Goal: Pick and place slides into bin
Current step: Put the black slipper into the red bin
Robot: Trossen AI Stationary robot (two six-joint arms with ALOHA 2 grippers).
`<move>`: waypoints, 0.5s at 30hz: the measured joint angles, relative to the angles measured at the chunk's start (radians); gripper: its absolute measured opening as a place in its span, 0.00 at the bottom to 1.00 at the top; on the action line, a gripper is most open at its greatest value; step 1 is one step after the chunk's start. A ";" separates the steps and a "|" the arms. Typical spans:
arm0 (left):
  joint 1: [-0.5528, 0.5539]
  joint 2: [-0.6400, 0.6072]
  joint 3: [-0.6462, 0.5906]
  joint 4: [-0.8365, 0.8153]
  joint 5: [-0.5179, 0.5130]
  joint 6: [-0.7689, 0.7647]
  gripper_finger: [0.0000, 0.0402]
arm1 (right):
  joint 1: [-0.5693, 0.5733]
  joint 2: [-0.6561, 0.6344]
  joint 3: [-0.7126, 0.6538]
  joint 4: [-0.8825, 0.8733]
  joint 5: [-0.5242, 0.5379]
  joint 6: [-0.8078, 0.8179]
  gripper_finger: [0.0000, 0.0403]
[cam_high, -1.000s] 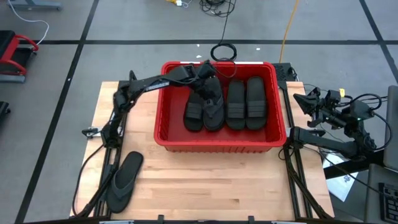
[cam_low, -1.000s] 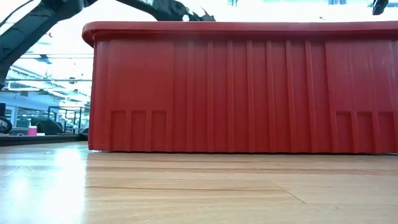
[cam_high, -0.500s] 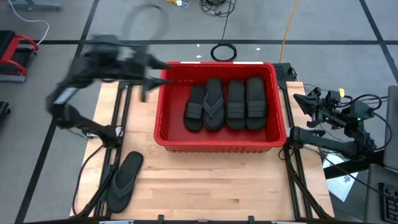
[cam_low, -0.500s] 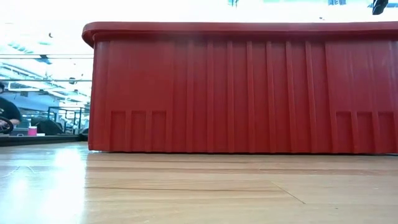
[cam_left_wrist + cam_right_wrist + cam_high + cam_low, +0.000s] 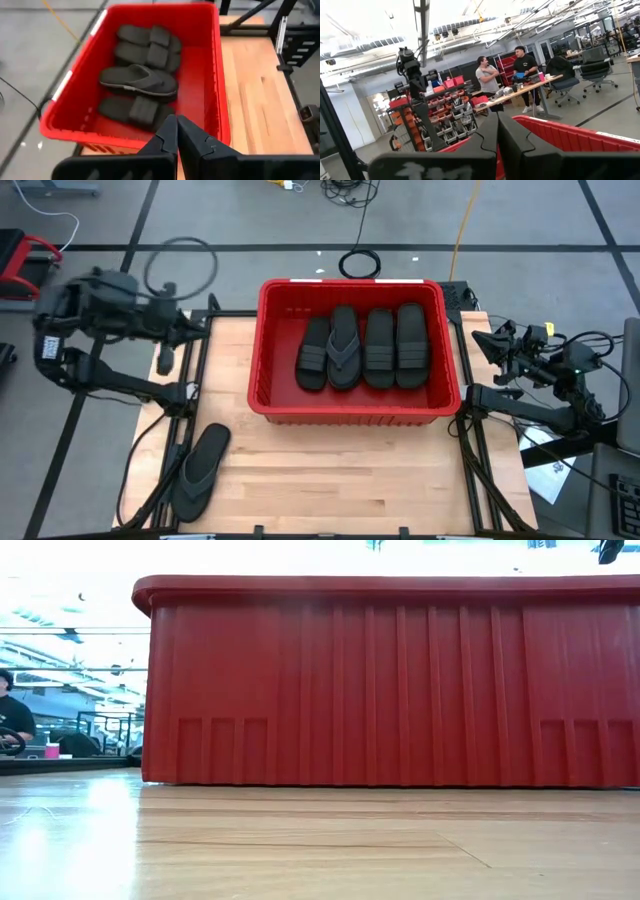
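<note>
The red bin's (image 5: 400, 680) ribbed wall stands on the wooden table (image 5: 300, 850), filling most of the view.

Ahead of the left claw (image 5: 165, 358) and just beside it: bare table (image 5: 330, 470), then the near wall of the bin (image 5: 255, 360) (thick rim, tall sides) as the first barrier. Beyond that wall, an open strip of red floor before the four slides (image 5: 362, 348), lying side by side across the rest of the bin. Nearer the front edge on the claw's side, one lone slide (image 5: 200, 470) at the corner, well apart from the bin. Wide clear wood in front of the bin. Right claw (image 5: 487, 340) folded beyond the bin's far wall, off the table.
</note>
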 joint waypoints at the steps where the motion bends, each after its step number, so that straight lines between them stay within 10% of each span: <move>1: 0.000 0.006 -0.009 0.001 0.008 -0.005 0.01 | 0.000 0.000 0.000 0.000 0.000 0.000 0.00; 15: -0.142 -0.032 -0.598 -0.061 0.426 -0.049 0.00 | 0.000 0.000 0.000 -0.006 0.000 -0.012 0.00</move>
